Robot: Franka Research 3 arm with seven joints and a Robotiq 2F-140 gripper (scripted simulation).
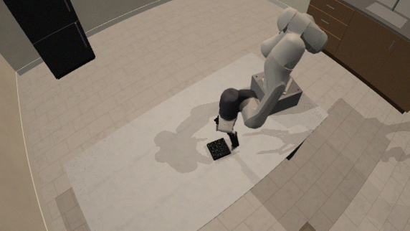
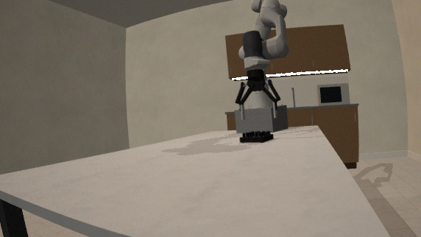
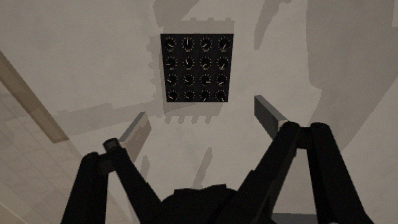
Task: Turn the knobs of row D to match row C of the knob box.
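Note:
The black knob box (image 1: 218,148) (image 2: 256,137) (image 3: 197,67) stands flat on the white table (image 1: 125,186) (image 2: 221,191) (image 3: 75,60). Its top carries a square grid of round black knobs with white lines; the marks and names are too small to read. My gripper (image 1: 225,130) (image 2: 257,115) (image 3: 200,113) hangs above the box, pointing straight down. Its fingers are spread wide with nothing between them. In the wrist view the box lies ahead of the fingertips, well below them.
The arm's grey base block (image 1: 287,97) (image 2: 280,118) stands on the table behind the box. The table's edge (image 3: 30,100) runs along the left of the wrist view. A black fridge (image 1: 54,36) and brown cabinets (image 1: 369,46) stand off the table.

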